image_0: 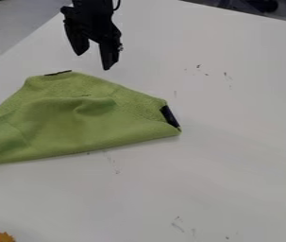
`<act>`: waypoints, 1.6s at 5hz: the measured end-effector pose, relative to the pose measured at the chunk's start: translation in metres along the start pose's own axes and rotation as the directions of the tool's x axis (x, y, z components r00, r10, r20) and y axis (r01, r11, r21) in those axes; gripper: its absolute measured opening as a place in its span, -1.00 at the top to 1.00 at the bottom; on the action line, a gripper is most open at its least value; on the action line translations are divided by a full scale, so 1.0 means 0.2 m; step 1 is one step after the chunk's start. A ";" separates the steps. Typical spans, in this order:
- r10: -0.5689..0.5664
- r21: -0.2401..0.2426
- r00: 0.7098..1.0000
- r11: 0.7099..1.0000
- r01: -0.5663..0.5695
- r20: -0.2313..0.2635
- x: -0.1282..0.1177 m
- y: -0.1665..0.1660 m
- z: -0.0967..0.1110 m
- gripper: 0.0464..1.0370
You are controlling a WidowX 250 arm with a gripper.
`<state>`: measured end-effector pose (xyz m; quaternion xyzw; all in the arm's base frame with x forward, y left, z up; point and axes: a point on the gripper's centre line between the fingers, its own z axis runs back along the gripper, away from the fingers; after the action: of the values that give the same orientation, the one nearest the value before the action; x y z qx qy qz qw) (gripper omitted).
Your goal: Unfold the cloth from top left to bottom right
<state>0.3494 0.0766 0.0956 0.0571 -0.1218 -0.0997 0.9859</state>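
On white table (233, 156), green cloth (63, 125) folded, rumpled, dark patch (170, 116) at right; gripper (93, 61) spread, empty.

Soft, diffuse light with faint shadows

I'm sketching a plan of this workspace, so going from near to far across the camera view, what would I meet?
Small orange thing at the near left → crumpled green cloth → black hand, open, pictured past the cloth's far edge.
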 end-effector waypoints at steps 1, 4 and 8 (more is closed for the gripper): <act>0.001 -0.017 1.000 1.000 -0.001 -0.028 -0.02 -0.01 -0.06 -0.92; -0.038 -0.051 0.999 0.998 0.037 -0.021 -0.03 0.28 -0.23 -0.92; -0.025 -0.130 1.000 0.991 0.024 -0.004 -0.08 0.52 -0.50 -0.29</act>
<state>0.3791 0.1899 0.0104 -0.0056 -0.1115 -0.1193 0.9866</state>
